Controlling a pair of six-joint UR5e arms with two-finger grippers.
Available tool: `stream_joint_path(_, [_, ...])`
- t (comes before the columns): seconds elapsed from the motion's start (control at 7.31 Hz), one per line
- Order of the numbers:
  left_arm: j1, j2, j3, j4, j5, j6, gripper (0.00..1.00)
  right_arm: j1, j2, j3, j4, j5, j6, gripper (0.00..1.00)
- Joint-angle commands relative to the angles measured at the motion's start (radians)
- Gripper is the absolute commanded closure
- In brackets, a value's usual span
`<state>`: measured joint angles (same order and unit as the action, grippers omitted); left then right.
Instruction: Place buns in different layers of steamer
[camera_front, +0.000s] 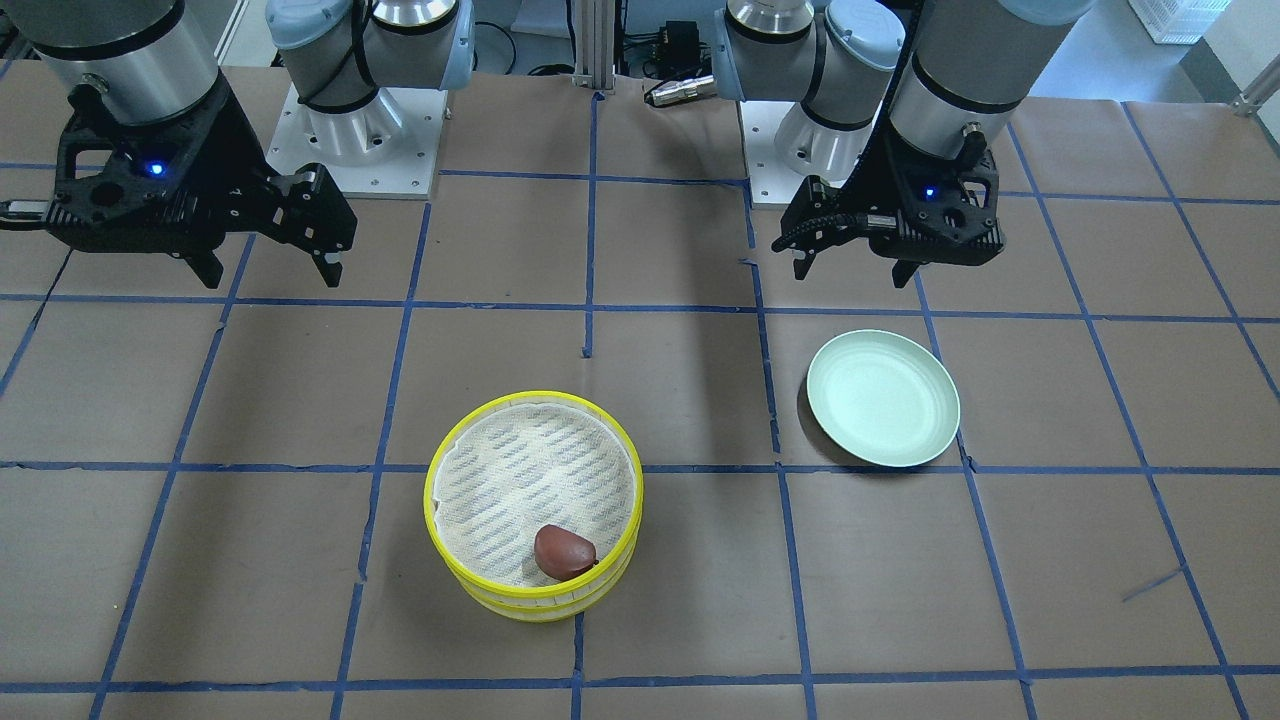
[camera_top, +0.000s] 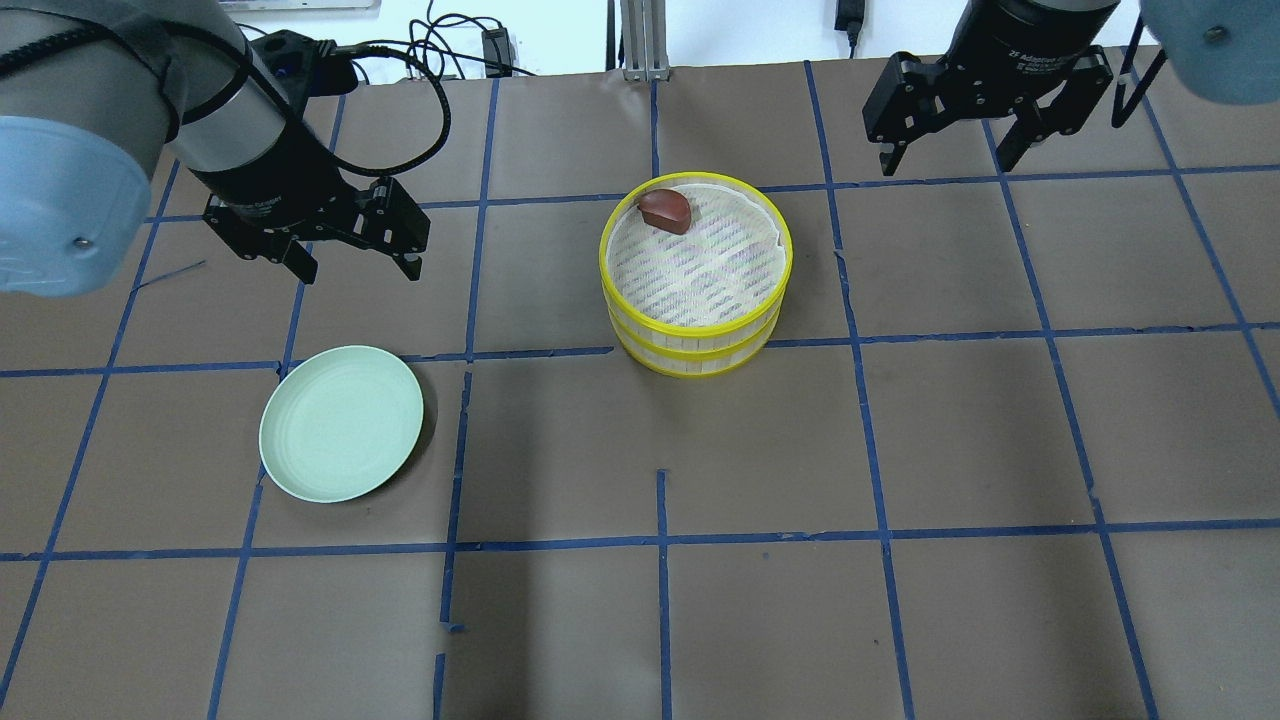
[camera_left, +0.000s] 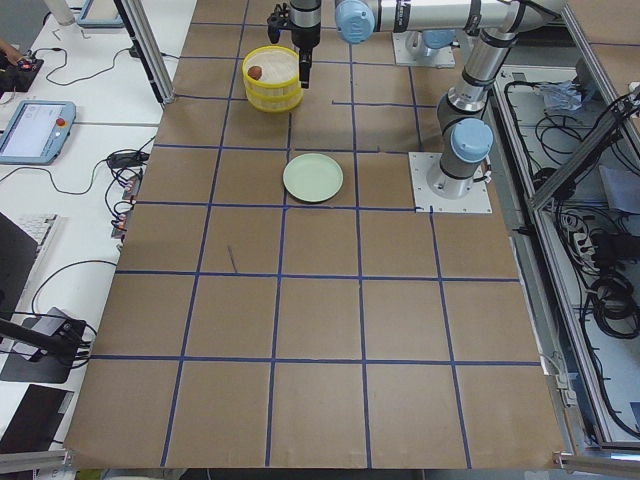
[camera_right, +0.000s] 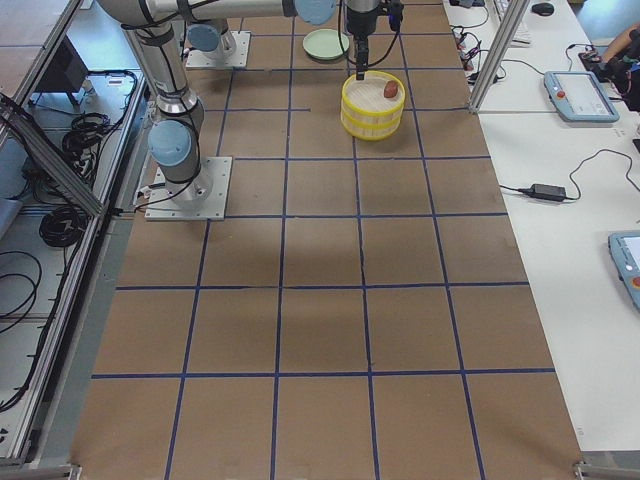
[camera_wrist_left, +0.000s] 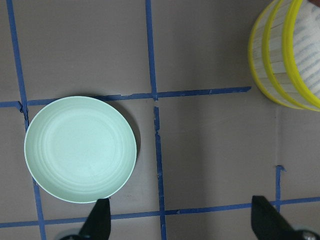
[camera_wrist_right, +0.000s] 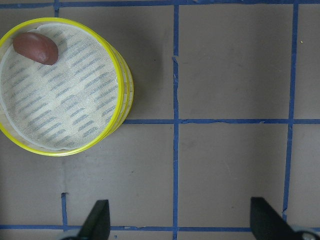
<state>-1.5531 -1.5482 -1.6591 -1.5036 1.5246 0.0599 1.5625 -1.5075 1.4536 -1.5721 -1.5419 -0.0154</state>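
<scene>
The steamer (camera_top: 700, 330) is two stacked yellow-rimmed trays at the table's middle; it also shows in the front view (camera_front: 432, 500). The dark reddish-brown bun (camera_top: 666, 210) lies on the top tray's mesh floor by the far rim, also seen in the right wrist view (camera_wrist_right: 35, 48). The white bun is in no view. My left gripper (camera_top: 358, 268) hangs open and empty beyond the plate, left of the steamer. My right gripper (camera_top: 945, 160) hangs open and empty to the steamer's far right.
A pale green plate (camera_top: 341, 422) lies empty on the table to the left of the steamer, above my left gripper's left finger in the left wrist view (camera_wrist_left: 80, 148). Brown paper with blue tape lines covers the table.
</scene>
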Motion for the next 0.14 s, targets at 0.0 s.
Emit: stream_joint_path(0.0, [0.005,0.005,-0.011,-0.009,0.005,0.000,0.00,0.001,0.000,0.001,-0.003,-0.003,-0.001,0.00])
